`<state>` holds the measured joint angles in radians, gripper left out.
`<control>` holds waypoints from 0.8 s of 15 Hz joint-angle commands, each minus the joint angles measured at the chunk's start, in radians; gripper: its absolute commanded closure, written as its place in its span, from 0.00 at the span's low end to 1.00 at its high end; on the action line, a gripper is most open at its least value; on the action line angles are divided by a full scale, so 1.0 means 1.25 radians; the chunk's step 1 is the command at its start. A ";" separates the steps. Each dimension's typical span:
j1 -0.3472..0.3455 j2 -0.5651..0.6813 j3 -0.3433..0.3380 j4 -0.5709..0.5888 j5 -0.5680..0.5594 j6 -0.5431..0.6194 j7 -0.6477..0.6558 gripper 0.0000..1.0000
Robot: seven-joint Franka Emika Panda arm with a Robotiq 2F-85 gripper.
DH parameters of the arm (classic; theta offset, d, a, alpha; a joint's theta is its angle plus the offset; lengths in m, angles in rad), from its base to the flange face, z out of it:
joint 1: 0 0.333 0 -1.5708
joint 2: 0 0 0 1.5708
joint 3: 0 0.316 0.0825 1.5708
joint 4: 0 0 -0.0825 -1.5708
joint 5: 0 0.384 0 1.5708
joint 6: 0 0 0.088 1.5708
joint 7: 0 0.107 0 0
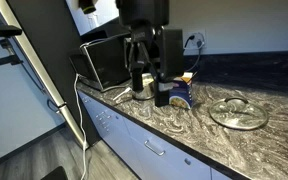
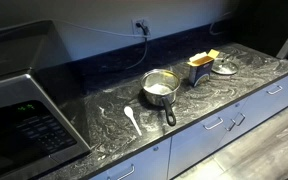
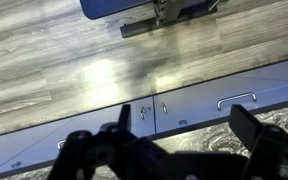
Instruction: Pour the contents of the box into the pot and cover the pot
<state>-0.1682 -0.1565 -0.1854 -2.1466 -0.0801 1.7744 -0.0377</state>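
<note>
Bench [image 2: 104, 100] carries the pot [image 2: 161, 88] mid-surface. Box [image 2: 201, 70] stands upright just beside the pot, and the lid [image 2: 224, 67] lies flat beyond the box. Tool [image 1: 149, 88] is released, jaws wide and empty; it overlaps the pot in an exterior view, clearance unclear.

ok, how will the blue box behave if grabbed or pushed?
Blue box looks like cardboard: probably light, may crush under a hard squeeze. It stands upright on the counter, so a high push could tip it. Open yellow-orange flaps show at its top; tipping likely spills the contents.
</note>
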 commanded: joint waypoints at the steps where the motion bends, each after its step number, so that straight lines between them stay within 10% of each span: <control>1: -0.002 0.001 0.001 0.002 0.000 -0.002 -0.001 0.00; 12: -0.003 0.014 0.004 0.015 0.006 -0.002 0.040 0.00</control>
<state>-0.1682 -0.1564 -0.1854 -2.1466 -0.0801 1.7744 -0.0377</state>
